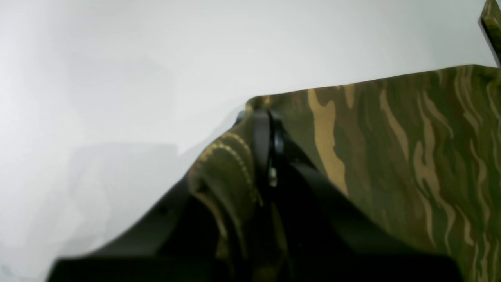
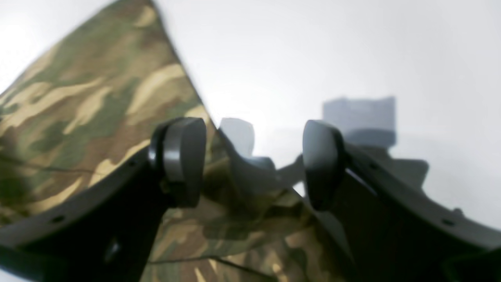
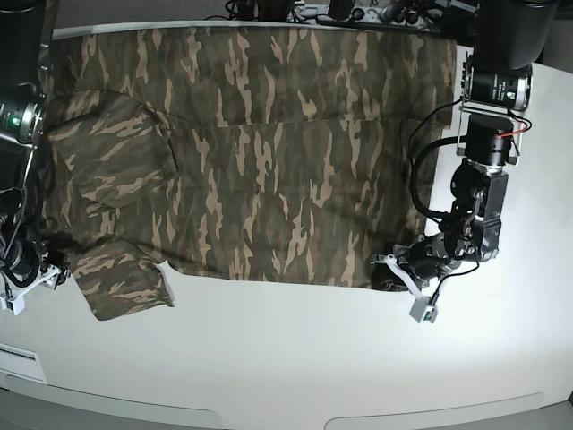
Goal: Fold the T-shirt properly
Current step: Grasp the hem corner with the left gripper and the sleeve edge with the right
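The camouflage T-shirt (image 3: 269, 152) lies spread across the white table (image 3: 286, 358), with one sleeve (image 3: 121, 282) at the near left. My left gripper (image 3: 387, 269) sits at the shirt's near right corner. In the left wrist view this gripper (image 1: 266, 117) is shut on the stitched edge of the T-shirt (image 1: 411, 156), and the cloth bunches between the black fingers. My right gripper (image 2: 252, 164) stands open low over the edge of the T-shirt (image 2: 98, 102). One of its fingers (image 2: 184, 160) is over the cloth and the other over bare table.
The arm bases (image 3: 497, 81) stand at the back corners of the table, and cables (image 3: 358, 11) run along the back edge. The right arm's mount (image 3: 18, 291) is at the left edge. White tabletop lies in front of the shirt up to the front edge (image 3: 269, 417).
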`<state>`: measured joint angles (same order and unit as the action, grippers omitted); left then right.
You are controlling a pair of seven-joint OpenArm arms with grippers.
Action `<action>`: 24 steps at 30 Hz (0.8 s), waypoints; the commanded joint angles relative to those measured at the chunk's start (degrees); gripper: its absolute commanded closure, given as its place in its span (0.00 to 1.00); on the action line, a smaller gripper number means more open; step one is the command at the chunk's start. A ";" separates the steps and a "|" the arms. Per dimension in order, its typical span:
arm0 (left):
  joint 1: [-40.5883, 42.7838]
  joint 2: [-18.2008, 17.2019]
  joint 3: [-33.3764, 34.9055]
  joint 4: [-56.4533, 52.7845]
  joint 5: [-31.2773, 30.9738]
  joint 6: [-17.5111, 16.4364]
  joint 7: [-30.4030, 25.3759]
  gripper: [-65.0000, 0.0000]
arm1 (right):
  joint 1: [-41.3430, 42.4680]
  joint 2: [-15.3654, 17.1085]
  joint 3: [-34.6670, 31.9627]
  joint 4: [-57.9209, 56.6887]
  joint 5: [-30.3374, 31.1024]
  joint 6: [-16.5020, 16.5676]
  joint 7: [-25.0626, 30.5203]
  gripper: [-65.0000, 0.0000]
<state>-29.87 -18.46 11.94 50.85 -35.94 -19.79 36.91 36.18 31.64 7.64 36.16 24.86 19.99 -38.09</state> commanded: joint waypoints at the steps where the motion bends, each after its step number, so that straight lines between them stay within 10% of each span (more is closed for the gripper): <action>1: 0.31 -0.85 0.26 -0.72 3.93 1.38 5.40 1.00 | 1.33 1.09 0.28 0.68 0.22 -0.17 0.57 0.38; 7: 0.31 -0.90 0.26 -0.72 3.96 1.38 6.08 1.00 | -1.49 1.05 0.28 0.68 1.42 1.05 -1.95 0.38; 19: 0.31 -0.87 0.26 -0.72 3.89 1.38 6.01 1.00 | -0.26 3.65 0.28 1.11 16.41 18.38 -12.02 0.38; 24: 0.31 -0.85 0.26 -0.72 3.74 1.38 6.01 1.00 | -0.66 4.13 0.28 1.11 16.48 17.25 -12.52 0.38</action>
<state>-29.89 -18.59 11.94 50.83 -35.99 -19.94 37.32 33.98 34.48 7.66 36.32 40.29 36.93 -51.31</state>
